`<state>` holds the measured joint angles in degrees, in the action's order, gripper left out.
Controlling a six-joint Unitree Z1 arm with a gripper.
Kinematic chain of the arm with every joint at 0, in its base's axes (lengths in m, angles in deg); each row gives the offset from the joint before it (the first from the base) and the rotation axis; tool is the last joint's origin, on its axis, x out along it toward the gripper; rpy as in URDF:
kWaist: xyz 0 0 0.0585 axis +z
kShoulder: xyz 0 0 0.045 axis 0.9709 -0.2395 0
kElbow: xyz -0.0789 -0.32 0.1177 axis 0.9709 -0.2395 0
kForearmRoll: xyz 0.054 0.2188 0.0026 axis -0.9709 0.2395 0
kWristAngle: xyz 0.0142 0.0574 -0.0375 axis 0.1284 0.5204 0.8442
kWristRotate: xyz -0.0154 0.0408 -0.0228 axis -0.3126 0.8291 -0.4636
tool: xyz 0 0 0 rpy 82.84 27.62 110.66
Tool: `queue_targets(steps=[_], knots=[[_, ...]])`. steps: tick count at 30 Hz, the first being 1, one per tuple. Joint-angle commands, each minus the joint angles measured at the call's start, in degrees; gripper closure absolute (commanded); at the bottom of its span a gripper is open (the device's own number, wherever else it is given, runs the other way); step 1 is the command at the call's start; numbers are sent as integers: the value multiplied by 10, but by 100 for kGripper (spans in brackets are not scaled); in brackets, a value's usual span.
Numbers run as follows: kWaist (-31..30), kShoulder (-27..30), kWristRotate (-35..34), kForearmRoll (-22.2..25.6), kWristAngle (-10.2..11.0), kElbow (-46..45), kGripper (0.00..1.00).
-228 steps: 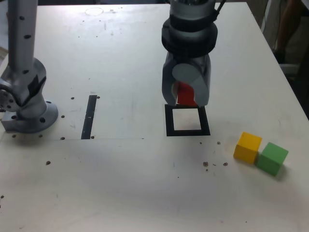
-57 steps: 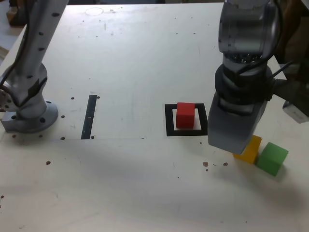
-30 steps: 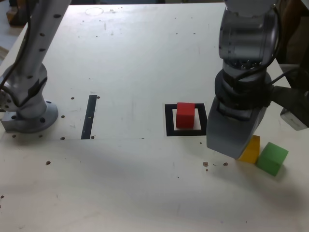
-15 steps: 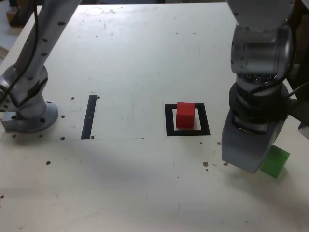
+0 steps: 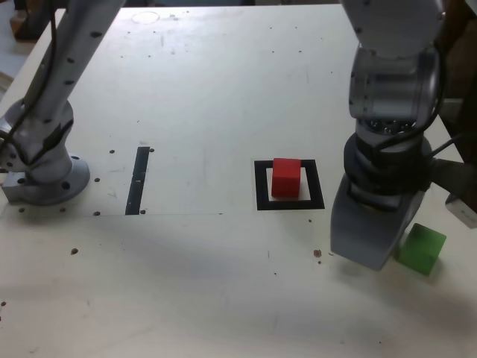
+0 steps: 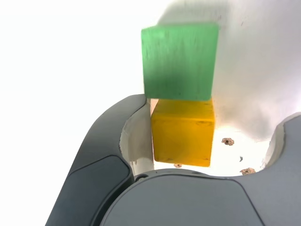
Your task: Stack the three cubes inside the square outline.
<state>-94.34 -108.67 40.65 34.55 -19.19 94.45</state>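
Step in hand: I judge I am about to grasp the yellow cube (image 6: 182,133), the second block for the stack.
Pincer: my pincer (image 6: 207,150) is spread wide around the yellow cube; one finger (image 6: 117,141) sits just beside one face, the other finger (image 6: 287,136) is well off the opposite face. Nothing is gripped yet.
Yellow cube: flat on the tabletop (image 5: 209,89); in the exterior view the pincer (image 5: 369,239) hides it entirely.
Green cube: the green cube (image 6: 180,61) touches the yellow one on the face away from my wrist; in the exterior view the green cube (image 5: 421,248) sits at the pincer's right.
Red cube: the red cube (image 5: 286,177) stands upright inside the square outline (image 5: 261,186), well apart from the pincer.
Doing it well: I would centre the pincer before closing, since the near finger will likely push the yellow cube sideways first. I would close slowly and lift straight up, so that the green neighbour is not dragged.
Risk: a skewed grip could tilt the block and spoil the placing on the red one.
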Motion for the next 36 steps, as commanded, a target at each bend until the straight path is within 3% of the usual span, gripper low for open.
queue_targets(steps=[1, 6, 22, 36], knots=[[2, 12, 1, -15, -10, -8, 6], [3, 19, 1, -37, -27, -20, 9], [3, 18, 1, -42, -42, -26, 25], [3, 21, -2, -49, -91, -31, 49]])
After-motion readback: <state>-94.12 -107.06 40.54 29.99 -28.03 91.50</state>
